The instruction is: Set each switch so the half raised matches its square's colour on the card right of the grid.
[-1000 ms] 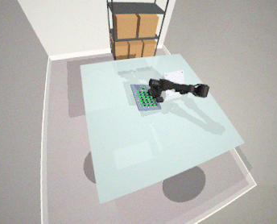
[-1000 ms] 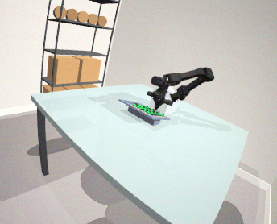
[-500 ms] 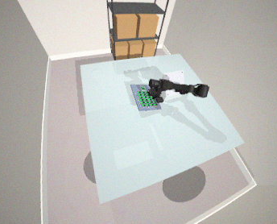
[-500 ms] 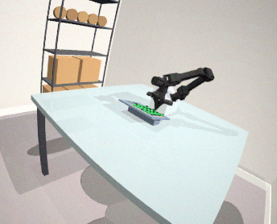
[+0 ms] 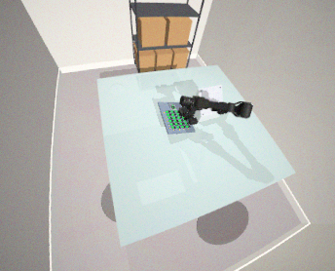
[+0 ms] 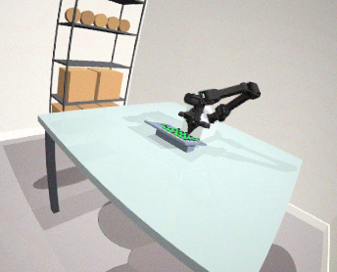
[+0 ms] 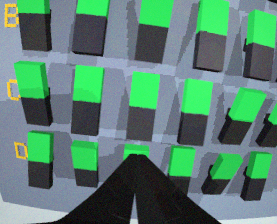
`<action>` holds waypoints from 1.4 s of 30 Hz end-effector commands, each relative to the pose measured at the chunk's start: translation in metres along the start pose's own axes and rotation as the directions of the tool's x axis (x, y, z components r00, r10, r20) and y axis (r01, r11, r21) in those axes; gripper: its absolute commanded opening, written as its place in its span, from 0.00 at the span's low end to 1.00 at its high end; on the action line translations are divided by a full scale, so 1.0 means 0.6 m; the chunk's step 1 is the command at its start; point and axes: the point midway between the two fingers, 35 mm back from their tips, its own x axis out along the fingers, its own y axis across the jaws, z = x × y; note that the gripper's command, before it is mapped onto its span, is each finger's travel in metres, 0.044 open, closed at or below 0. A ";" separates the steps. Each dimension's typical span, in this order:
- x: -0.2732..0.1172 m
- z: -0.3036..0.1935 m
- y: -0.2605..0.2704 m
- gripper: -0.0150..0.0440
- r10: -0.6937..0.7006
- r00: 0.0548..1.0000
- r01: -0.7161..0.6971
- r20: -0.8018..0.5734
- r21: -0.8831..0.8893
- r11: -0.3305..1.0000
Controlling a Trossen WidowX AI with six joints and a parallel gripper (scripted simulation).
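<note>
The blue-grey switch panel (image 5: 162, 106) (image 6: 155, 124) (image 7: 3, 165) carries rows of two-tone rocker switches, green on the far half and dark on the near half. In the wrist view rows B, C and D show; the fifth switch of row D (image 7: 226, 166) leans differently from its neighbours. My gripper (image 5: 183, 118) (image 6: 189, 131) (image 7: 136, 161) is shut and empty. Its fingertips are over the third switch of row D (image 7: 136, 148), hiding most of it; whether they touch it I cannot tell. A small card (image 5: 173, 106) shows at the panel's far end, its squares too small to read.
The panel stands on a pale table (image 5: 143, 156) (image 6: 183, 186). The arm (image 5: 216, 105) (image 6: 229, 92) reaches over from the right, beside a white plate (image 5: 216, 91). Shelves with boxes (image 5: 151, 31) (image 6: 77, 84) stand beyond the table.
</note>
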 end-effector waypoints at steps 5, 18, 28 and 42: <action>0.002 0.000 0.001 0.25 0.004 1.000 -0.004 0.000 0.005 1.000; -0.050 0.001 -0.003 0.25 -0.003 1.000 0.003 0.012 0.004 1.000; -0.109 0.021 -0.007 0.25 0.000 1.000 -0.001 0.026 0.006 1.000; -0.118 0.080 -0.024 0.25 0.000 1.000 0.000 0.028 0.004 1.000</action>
